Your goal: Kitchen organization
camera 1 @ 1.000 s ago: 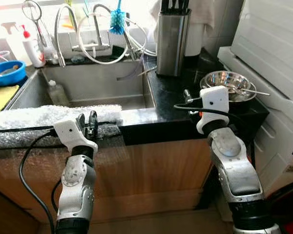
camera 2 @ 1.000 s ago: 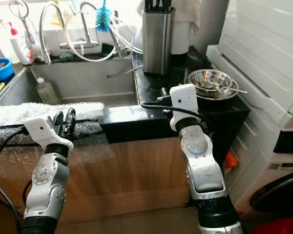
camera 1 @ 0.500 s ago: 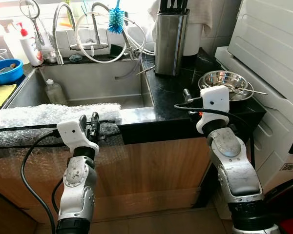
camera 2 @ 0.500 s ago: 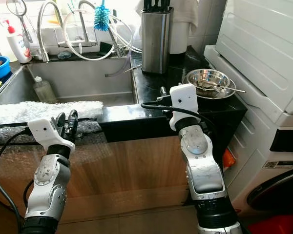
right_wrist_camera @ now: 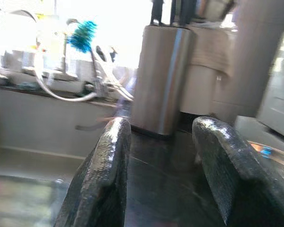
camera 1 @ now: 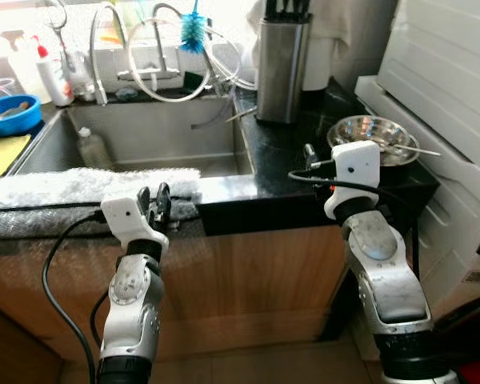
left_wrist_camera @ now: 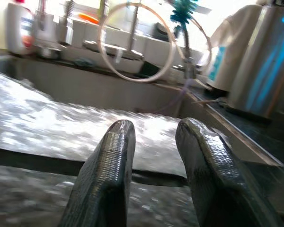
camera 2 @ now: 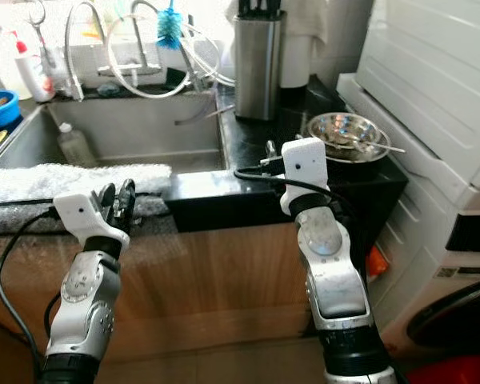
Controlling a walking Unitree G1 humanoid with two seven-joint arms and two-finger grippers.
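black jaws of left gripper [left_wrist_camera: 154, 156] and right gripper [right_wrist_camera: 163, 161] parted, empty.

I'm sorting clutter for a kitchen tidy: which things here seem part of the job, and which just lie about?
Likely the job (a guess):
steel bowl with utensils
knife block
blue bowl
bottle in sink

Just there:
bubble wrap
tap hoses
blue brush
white appliance

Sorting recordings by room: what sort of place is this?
A home kitchen, most likely: a steel sink with faucet, a knife block on the black counter, and a metal bowl.
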